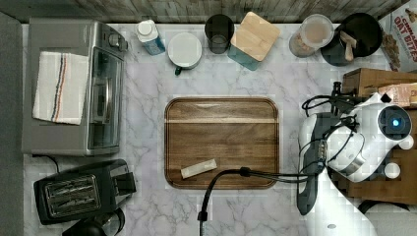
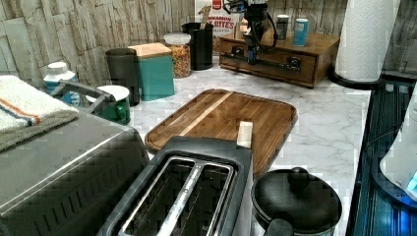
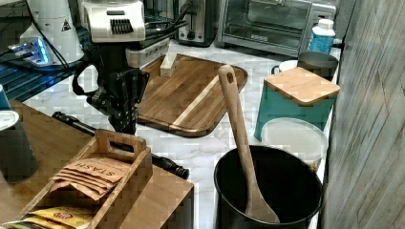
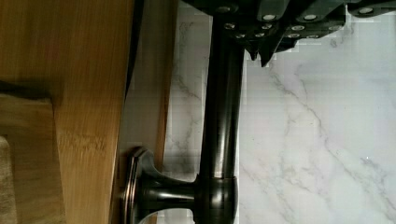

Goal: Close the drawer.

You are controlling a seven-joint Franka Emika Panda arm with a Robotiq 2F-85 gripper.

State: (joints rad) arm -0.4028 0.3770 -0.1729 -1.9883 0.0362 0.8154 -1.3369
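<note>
On white marble counter (image 1: 147, 98), at the top view's right edge: flat-topped brown wooden cabinet (image 2: 324, 44). In cabinet front: shallow medium-brown wooden drawer (image 2: 275, 66), nearly in, with a narrow dark gap at the front in wrist view. Against drawer's dark metal bar handle (image 4: 222, 116): black gripper (image 3: 125, 125). Grip state: cannot tell.

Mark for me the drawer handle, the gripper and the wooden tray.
drawer handle (image 4: 220, 112): wrist view, middle of the dark bar.
gripper (image 3: 126, 125): right view, at the fingertips, low by the bar.
wooden tray (image 1: 221, 140): top view, bare centre of the board.
</note>
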